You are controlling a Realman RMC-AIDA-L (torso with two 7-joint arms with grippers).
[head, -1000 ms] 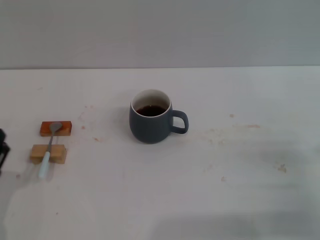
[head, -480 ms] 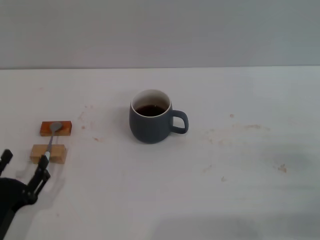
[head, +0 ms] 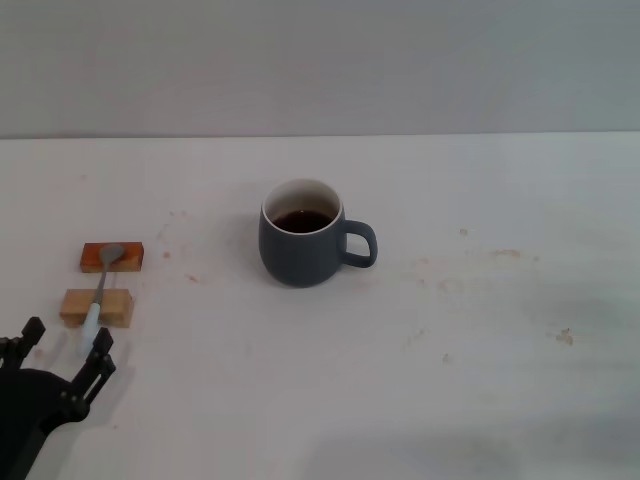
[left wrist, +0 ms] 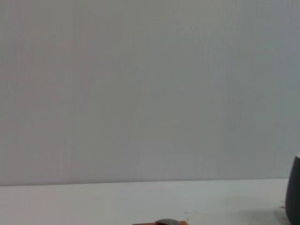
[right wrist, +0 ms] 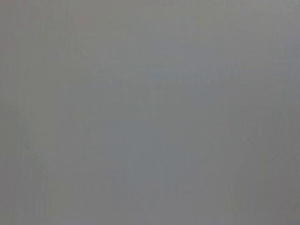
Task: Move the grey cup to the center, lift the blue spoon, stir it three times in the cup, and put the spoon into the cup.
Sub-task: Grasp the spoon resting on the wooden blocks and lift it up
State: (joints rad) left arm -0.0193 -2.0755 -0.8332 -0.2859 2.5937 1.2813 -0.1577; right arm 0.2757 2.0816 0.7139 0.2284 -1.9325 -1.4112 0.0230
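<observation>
The grey cup (head: pixel 304 244) stands upright near the table's middle, handle to the right, dark liquid inside; its edge shows in the left wrist view (left wrist: pixel 296 187). The blue spoon (head: pixel 100 290) lies across two small wooden blocks at the left, bowl on the far orange block (head: pixel 111 257), handle over the near tan block (head: pixel 96 307). My left gripper (head: pixel 68 346) is open at the front left, its fingertips just short of the spoon handle's near end, which lies between them. The right gripper is out of view.
The white table (head: pixel 450 350) has faint brown stains right of the cup (head: pixel 500 253) and near the blocks. A plain grey wall stands behind. The right wrist view shows only grey.
My left gripper has come in from the left edge and moved toward the spoon handle's near end, fingers spread. The cup and spoon have not moved.
</observation>
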